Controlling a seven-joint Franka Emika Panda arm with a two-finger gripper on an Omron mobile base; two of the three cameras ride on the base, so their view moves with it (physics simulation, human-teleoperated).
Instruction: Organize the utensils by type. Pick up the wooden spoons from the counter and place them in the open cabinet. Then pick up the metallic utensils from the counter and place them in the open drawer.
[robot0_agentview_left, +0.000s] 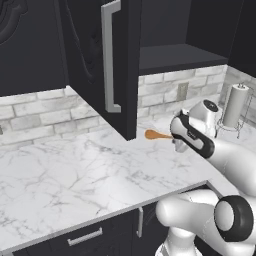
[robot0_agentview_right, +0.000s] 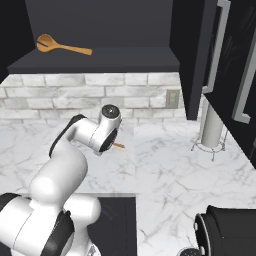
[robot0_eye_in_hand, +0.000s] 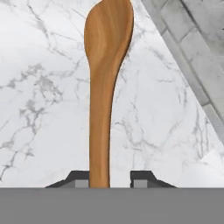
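My gripper (robot0_eye_in_hand: 110, 177) is shut on the handle of a wooden spoon (robot0_eye_in_hand: 105, 65). Its oval bowl points away from the hand over the white marble counter (robot0_eye_in_hand: 39, 109). In the left base view the spoon (robot0_agentview_left: 156, 134) sticks out to the left of the gripper (robot0_agentview_left: 174, 136), just below the open cabinet's door (robot0_agentview_left: 85, 55). A short bit of its handle (robot0_agentview_right: 119, 145) pokes out beside the hand in the right base view. Another wooden spoon (robot0_agentview_right: 60, 46) lies on the open cabinet's dark shelf (robot0_agentview_right: 110, 61). The open drawer (robot0_agentview_right: 120, 225) shows black beside the arm's base.
The cabinet door's silver bar handle (robot0_agentview_left: 111, 55) hangs close above the spoon's path. A paper towel roll on a wire stand (robot0_agentview_left: 235, 106) is at the back right, by the brick wall. A dark rounded appliance (robot0_agentview_right: 227, 230) sits at the counter's near right.
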